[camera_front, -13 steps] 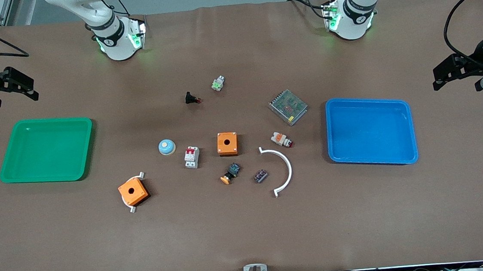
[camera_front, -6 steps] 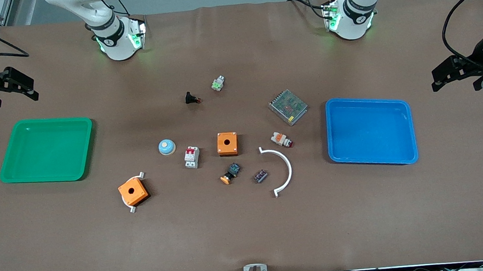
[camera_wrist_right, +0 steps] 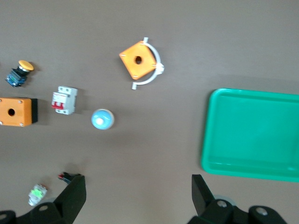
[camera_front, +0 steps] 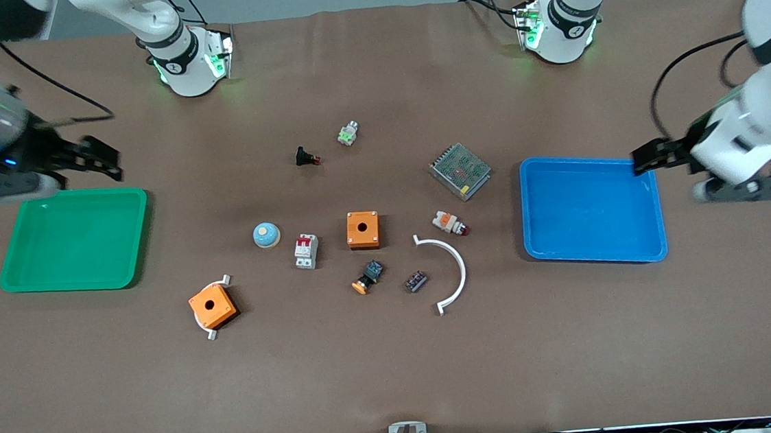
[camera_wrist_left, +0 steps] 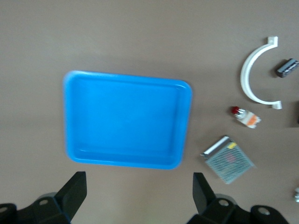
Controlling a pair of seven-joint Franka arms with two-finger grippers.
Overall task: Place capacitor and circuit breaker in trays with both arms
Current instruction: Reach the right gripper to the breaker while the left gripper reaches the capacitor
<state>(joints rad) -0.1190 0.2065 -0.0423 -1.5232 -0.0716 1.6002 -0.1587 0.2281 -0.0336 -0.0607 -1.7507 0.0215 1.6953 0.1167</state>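
**A:** Starting nearest the front camera, what do you make out on the matte brown table [camera_front: 398,374]?

**B:** You have an orange box [camera_front: 212,306] with a round hole, sitting on a white clip. Slightly farther lie a black-bodied button [camera_front: 367,276] with an orange cap, the capacitor [camera_front: 416,281], a tiny dark block, and a thin white plastic arc [camera_front: 450,271] just beside it.

**A:** And the circuit breaker?

**B:** The circuit breaker [camera_front: 306,251] is a white-grey block with red levers, lying between a glossy blue dome [camera_front: 266,235] and a second orange box [camera_front: 363,229].

**A:** Where are the jaws?

**B:** Your left gripper [camera_front: 637,160] hangs over the rim of the smooth blue tray [camera_front: 593,255], jaws spread wide; the capacitor is well apart from them, toward the table's middle. Your right gripper [camera_front: 112,165] hangs just off the green tray [camera_front: 74,286], jaws also wide, with the breaker well apart, nearer the camera. Farther out sits a ribbed metal module [camera_front: 460,170].
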